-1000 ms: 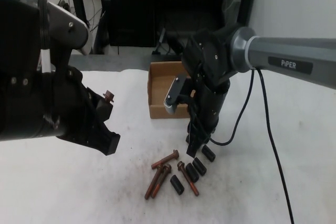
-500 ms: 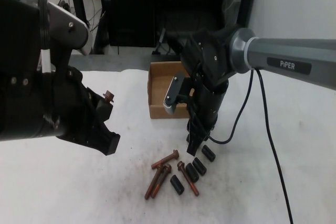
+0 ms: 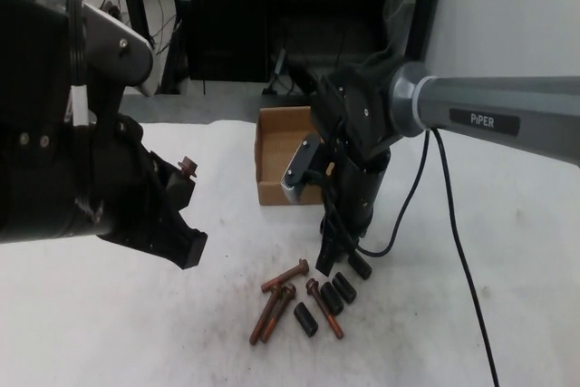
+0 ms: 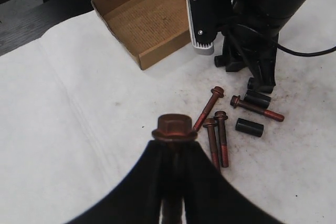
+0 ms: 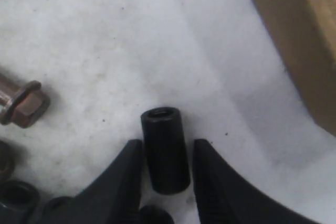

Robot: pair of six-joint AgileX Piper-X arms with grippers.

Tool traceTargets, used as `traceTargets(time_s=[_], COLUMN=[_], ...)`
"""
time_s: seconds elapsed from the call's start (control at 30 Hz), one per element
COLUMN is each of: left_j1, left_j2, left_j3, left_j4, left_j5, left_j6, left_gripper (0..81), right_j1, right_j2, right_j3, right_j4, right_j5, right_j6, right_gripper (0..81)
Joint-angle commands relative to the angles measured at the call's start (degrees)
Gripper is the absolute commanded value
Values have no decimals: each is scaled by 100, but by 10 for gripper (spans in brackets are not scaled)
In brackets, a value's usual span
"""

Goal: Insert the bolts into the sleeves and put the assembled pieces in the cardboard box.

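While the left gripper (image 4: 175,149) hangs above the white-covered bench (image 3: 109,333), its two fingers are clamped tight on a rusty bolt (image 4: 175,128), and the hexagonal head pokes up just past the fingertips. That's one bolt lifted clear of the surface.

Over to the right gripper (image 5: 168,153), which is down at the bench next to the pile. Its jaws are parted, one finger on each side of a black sleeve (image 5: 163,135). The sleeve lies flat on the cloth with its hollow end pointing away from the wrist. The fingers sit very close against its sides, though whether they actually press on it is hard to call.

In the left wrist view, four loose bolts (image 4: 211,142) lie on the cloth: two side by side, one slanting just beyond them, and one closer to the right arm. More sleeves (image 4: 249,127) lie scattered among them, one of them well apart from the gripper and others right at its foot. A bolt head (image 5: 23,103) also shows beside the right gripper's sleeve.

Behind all this sits the cardboard box (image 4: 157,53), open side up, just beyond the right arm.
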Motion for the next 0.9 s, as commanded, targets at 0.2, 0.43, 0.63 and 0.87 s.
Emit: traceTargets(time_s=[0.2,0.43,0.63,0.87], left_j1=[14,14,14,14], left_j2=[-59,-59,-59,-59], left_j3=[-14,-14,-14,-14], left_j4=[-37,-37,-37,-37], left_j5=[-28,-28,-28,-28], left_j6=[79,79,79,79], left_gripper=[3,3,3,3], right_j1=[-12,-12,-12,-12], right_j2=[42,42,42,42], right_j3=[-3,-3,-3,-3], right_j4=[-223,-317,-289,-1], right_j5=[-135,-135,-135,-135], right_j6=[35,35,35,35], right_gripper=[312,312,248,209])
